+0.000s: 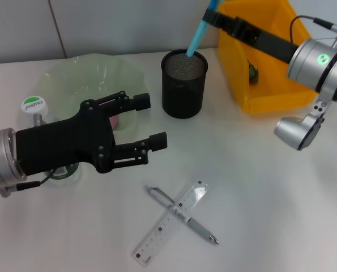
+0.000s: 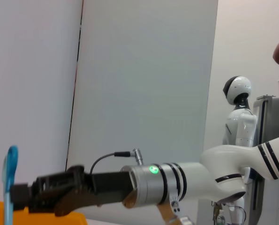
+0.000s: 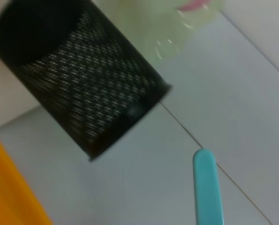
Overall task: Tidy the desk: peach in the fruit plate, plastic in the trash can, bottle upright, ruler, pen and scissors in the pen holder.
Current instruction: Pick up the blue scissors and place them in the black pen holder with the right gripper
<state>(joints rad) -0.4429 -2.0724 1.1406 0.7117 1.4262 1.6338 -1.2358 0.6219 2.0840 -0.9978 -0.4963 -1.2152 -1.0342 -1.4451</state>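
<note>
The scissors (image 1: 197, 34), teal handle up, are going blade-first into the black mesh pen holder (image 1: 183, 84) at the back of the table (image 1: 259, 198). The right hand (image 1: 212, 16) is clamped on them just above the holder's rim, so I'd call this item nearly home but not yet let go. Out front, the pen (image 1: 185, 216) and the clear ruler (image 1: 171, 221) lie crossed on the table, the pen on top of the ruler; both are left to do. Over on the robot's left, something pink sits in the pale green fruit plate (image 1: 94, 73), half hidden by the arm; that looks like the peach already in place, though I can't be sure. The bottle (image 1: 34, 107) with the green-and-white cap stands upright beside the plate. The orange bin (image 1: 259, 56) holds something dark against its wall, too small to tell whether it's the plastic. The left hand (image 1: 151, 122) hovers over the plate's near edge, fingers apart, holding nothing.
</note>
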